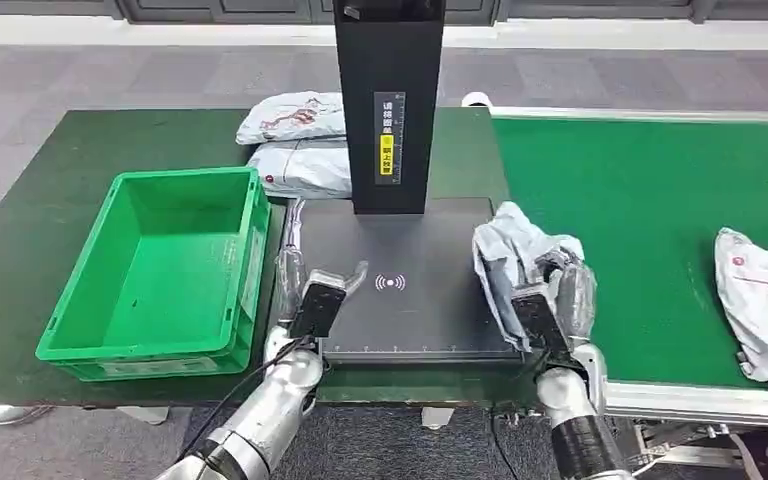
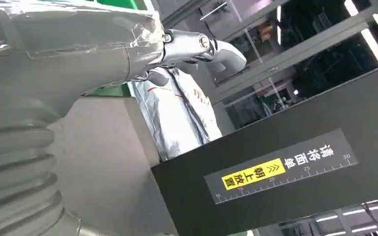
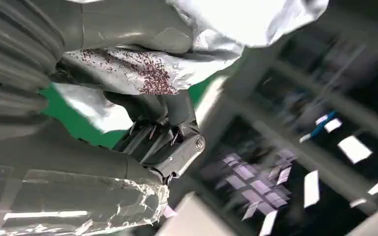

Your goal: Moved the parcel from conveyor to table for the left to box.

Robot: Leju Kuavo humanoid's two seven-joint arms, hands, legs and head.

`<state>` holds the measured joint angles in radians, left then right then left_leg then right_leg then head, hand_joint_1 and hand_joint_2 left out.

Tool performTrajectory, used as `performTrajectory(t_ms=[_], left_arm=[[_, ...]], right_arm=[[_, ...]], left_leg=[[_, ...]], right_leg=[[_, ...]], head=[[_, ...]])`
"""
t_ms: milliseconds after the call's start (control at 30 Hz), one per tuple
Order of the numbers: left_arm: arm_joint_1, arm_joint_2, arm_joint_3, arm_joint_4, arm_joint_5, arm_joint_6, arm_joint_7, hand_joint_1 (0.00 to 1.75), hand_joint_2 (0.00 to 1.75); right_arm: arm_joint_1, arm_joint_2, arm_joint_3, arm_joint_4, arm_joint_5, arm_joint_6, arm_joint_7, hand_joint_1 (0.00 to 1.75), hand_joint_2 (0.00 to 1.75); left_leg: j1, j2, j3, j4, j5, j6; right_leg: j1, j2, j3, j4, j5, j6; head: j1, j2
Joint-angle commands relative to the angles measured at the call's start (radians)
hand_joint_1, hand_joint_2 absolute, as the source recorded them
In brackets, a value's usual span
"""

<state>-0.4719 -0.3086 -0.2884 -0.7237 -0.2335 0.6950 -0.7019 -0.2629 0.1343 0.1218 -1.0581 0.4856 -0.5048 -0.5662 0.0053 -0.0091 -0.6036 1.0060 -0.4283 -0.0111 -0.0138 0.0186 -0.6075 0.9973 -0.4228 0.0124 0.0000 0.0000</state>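
A crumpled grey parcel (image 1: 513, 252) hangs at the right edge of the black scanner pad (image 1: 400, 290), gripped by my right hand (image 1: 552, 300). In the right wrist view its fingers (image 3: 165, 142) curl into the parcel's wrap (image 3: 128, 73). My left hand (image 1: 315, 295) rests over the pad's left front part, fingers apart, holding nothing. The left wrist view shows its thumb (image 2: 202, 46) with the far parcels (image 2: 177, 113) beyond. The green box (image 1: 160, 270) stands empty on the table to the left.
A black scanner column (image 1: 390, 100) rises behind the pad. Two grey parcels (image 1: 295, 140) lie on the dark green table behind the box. Another parcel (image 1: 765, 300) lies on the green conveyor (image 1: 650, 200) at the right.
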Motion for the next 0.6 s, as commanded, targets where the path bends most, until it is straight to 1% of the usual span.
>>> performTrajectory(t_ms=[33, 133, 167, 200, 233, 267, 300, 333, 433, 467, 500, 567, 600], left_arm=[[-0.052, 0.029, -0.015, 0.026, 0.021, 0.003, 0.004, 0.00, 1.75], [-0.062, 0.028, -0.026, 0.025, 0.038, 0.003, 0.004, 0.00, 1.75], [-0.062, 0.028, -0.034, 0.025, 0.045, 0.003, 0.004, 0.00, 1.75], [-0.063, 0.030, -0.038, 0.025, 0.049, 0.003, 0.004, 0.00, 1.75], [-0.066, 0.030, -0.046, 0.027, 0.051, 0.003, 0.004, 0.00, 1.75], [-0.070, 0.035, -0.059, 0.027, 0.065, 0.003, 0.004, 0.00, 1.75], [-0.072, 0.036, -0.063, 0.028, 0.067, 0.003, 0.004, 0.00, 1.75], [-0.074, 0.037, -0.069, 0.027, 0.071, 0.003, 0.004, 0.00, 1.75], [-0.074, 0.037, -0.069, 0.027, 0.071, 0.003, 0.004, 0.00, 1.75], [-0.077, 0.039, -0.077, 0.027, 0.077, 0.003, 0.004, 0.00, 1.75], [-0.077, 0.039, -0.077, 0.027, 0.077, 0.003, 0.004, 0.00, 1.75], [-0.078, 0.044, -0.105, 0.018, 0.093, 0.000, 0.004, 0.00, 1.75], [-0.080, 0.044, -0.107, 0.019, 0.096, 0.000, 0.004, 0.00, 1.75]], right_arm=[[-0.088, 0.007, 0.307, 0.072, 0.000, 0.000, 0.019, 1.75, 1.75], [-0.149, 0.019, 0.325, 0.125, -0.014, 0.019, 0.020, 1.75, 1.75], [-0.165, 0.027, 0.337, 0.142, -0.027, 0.051, 0.027, 1.75, 1.75], [-0.181, 0.029, 0.355, 0.166, -0.032, 0.082, 0.036, 1.75, 1.75], [-0.193, 0.030, 0.375, 0.193, -0.048, 0.154, 0.060, 1.75, 1.75], [-0.202, 0.028, 0.395, 0.215, -0.062, 0.198, 0.069, 1.75, 1.75], [-0.207, 0.026, 0.413, 0.235, -0.053, 0.219, 0.084, 1.75, 1.75], [-0.215, 0.024, 0.431, 0.257, -0.044, 0.247, 0.099, 1.75, 1.75], [-0.215, 0.024, 0.431, 0.257, -0.044, 0.247, 0.099, 1.75, 1.75], [-0.221, 0.024, 0.448, 0.286, -0.046, 0.284, 0.106, 1.75, 1.75], [-0.221, 0.024, 0.448, 0.286, -0.046, 0.284, 0.106, 1.75, 1.75], [-0.249, 0.022, 0.504, 0.360, -0.029, 0.396, 0.162, 1.75, 1.75], [-0.253, 0.023, 0.524, 0.387, -0.014, 0.411, 0.173, 1.75, 1.75]], left_leg=[[0.000, 0.004, 0.001, 0.000, -0.001, 0.000], [0.001, 0.004, -0.001, 0.001, 0.000, 0.000], [0.000, 0.003, -0.002, 0.001, 0.000, 0.001], [0.001, 0.004, -0.002, 0.001, 0.000, 0.001], [0.000, 0.005, -0.001, 0.000, 0.000, 0.001], [0.000, 0.004, -0.001, 0.000, 0.000, 0.001], [0.001, 0.005, 0.000, -0.001, 0.000, 0.001], [0.000, 0.003, -0.001, 0.000, 0.001, 0.002], [0.000, 0.001, 0.000, 0.000, 0.001, 0.002], [0.000, 0.001, 0.000, -0.001, 0.001, 0.001], [0.001, 0.000, 0.001, -0.001, 0.001, 0.001], [0.000, -0.005, -0.001, 0.000, 0.002, 0.001], [0.000, -0.004, -0.001, 0.000, 0.002, 0.001]], right_leg=[[0.001, 0.002, 0.000, 0.000, 0.000, 0.000], [0.001, 0.001, -0.001, 0.000, 0.000, 0.000], [0.000, 0.001, -0.001, 0.000, 0.000, 0.000], [0.001, 0.002, -0.002, 0.000, 0.000, 0.000], [0.000, 0.002, -0.002, 0.000, 0.001, 0.000], [0.000, 0.001, -0.001, 0.000, 0.001, 0.000], [0.001, 0.002, 0.000, -0.001, 0.001, 0.000], [0.000, 0.001, -0.001, 0.000, 0.000, 0.001], [0.000, 0.000, 0.001, -0.001, 0.001, 0.001], [0.001, -0.001, 0.001, -0.002, 0.001, 0.000], [0.001, -0.002, 0.001, -0.002, 0.000, 0.000], [0.000, -0.005, 0.001, 0.000, 0.000, 0.001], [0.000, -0.004, 0.001, -0.001, 0.000, 0.001]], head=[[0.000, 0.000], [0.000, 0.000], [0.000, 0.000], [0.000, 0.000], [0.000, 0.000], [0.000, 0.000], [0.000, 0.000], [0.000, 0.000], [0.000, 0.000], [0.000, 0.000], [0.000, 0.000], [0.000, 0.000], [0.000, 0.000]])
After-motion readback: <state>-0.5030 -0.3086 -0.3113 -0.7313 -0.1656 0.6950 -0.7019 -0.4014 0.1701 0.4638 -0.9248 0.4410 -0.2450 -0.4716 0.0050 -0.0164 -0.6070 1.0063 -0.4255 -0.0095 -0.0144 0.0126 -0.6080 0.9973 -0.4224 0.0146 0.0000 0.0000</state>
